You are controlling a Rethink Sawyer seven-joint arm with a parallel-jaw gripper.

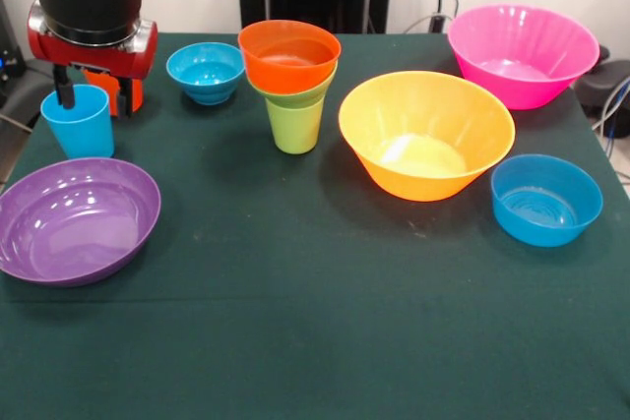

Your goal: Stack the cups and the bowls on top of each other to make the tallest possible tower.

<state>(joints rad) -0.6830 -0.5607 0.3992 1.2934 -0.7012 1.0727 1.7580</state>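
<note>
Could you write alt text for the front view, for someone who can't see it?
A red and black robot arm's gripper reaches down at a light blue cup on a dark green table. Mid-table, an orange bowl tops a lime green cup. Purple, yellow-orange, pink and two blue bowls stand apart.

Purple bowl (74, 220) cut by left edge; orange cup (116, 88) mostly hidden behind pincer (91, 93).

Single front view, raised, angled down over table (295, 341), close
</note>
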